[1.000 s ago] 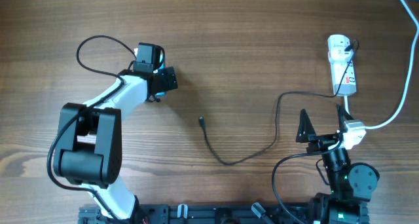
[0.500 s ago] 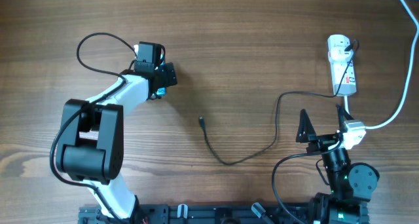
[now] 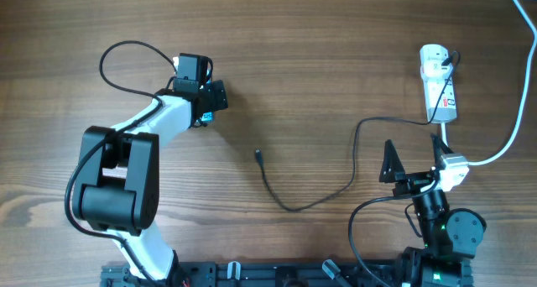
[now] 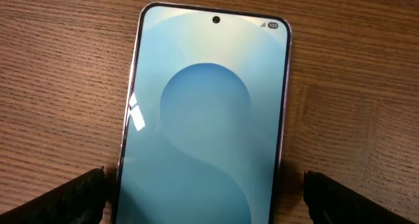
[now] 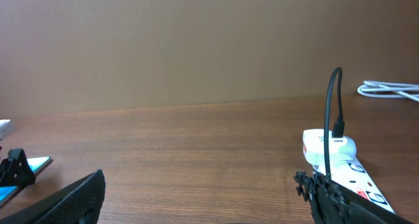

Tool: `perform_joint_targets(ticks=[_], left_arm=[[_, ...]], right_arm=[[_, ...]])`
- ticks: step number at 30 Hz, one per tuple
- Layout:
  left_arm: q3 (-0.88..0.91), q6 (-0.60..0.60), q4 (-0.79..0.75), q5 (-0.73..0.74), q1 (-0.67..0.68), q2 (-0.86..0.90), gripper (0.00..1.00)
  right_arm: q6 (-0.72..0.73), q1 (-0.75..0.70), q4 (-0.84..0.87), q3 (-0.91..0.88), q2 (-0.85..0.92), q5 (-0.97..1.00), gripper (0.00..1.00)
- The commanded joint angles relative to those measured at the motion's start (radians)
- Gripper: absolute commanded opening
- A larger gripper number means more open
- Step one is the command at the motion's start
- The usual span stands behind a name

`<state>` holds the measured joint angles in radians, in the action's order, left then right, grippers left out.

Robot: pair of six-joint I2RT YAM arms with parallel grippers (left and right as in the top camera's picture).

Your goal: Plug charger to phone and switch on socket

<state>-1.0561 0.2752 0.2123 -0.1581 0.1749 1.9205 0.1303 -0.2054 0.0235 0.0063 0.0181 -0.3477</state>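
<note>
Now the left arm [image 3: 159, 119] stretches forward, left tool [image 4: 206, 188] spread wide astride the phone [image 4: 209, 99].

Phone [image 4: 206, 119]: battery badge "100" at the screen corner far from the left fingers [image 4: 65, 199]. Power strip [image 3: 440, 90]: markings unreadable.

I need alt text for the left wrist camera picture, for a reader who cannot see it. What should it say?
A phone with a lit blue-green screen lies flat on a wooden table and fills most of the view. The open left gripper straddles its lower end, with one dark fingertip in each bottom corner of the picture.
</note>
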Motion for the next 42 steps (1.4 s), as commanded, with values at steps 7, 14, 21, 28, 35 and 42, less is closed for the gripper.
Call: perform_joint_targets(ticks=[7,14,21,28,35,42], left_arm=[[0.031,0.018,0.035,0.057,-0.003,0.068,0.84],[0.031,0.018,0.078,0.057,-0.003,0.067,0.73],[0.029,0.018,0.166,0.109,-0.003,0.003,0.7],[0.029,0.023,0.348,0.22,-0.003,-0.047,0.67],[0.029,0.074,0.487,0.251,-0.002,-0.047,0.67],[0.029,0.07,0.349,0.239,-0.003,-0.047,1.0]], right_arm=[[0.007,0.003,0.005,-0.001,-0.008,-0.009,1.0],[0.007,0.003,0.005,-0.001,-0.008,-0.009,1.0],[0.007,0.003,0.005,-0.001,-0.008,-0.009,1.0],[0.007,0.003,0.005,-0.001,-0.008,-0.009,1.0],[0.007,0.003,0.005,-0.001,-0.008,-0.009,1.0],[0.007,0.003,0.005,-0.001,-0.008,-0.009,1.0]])
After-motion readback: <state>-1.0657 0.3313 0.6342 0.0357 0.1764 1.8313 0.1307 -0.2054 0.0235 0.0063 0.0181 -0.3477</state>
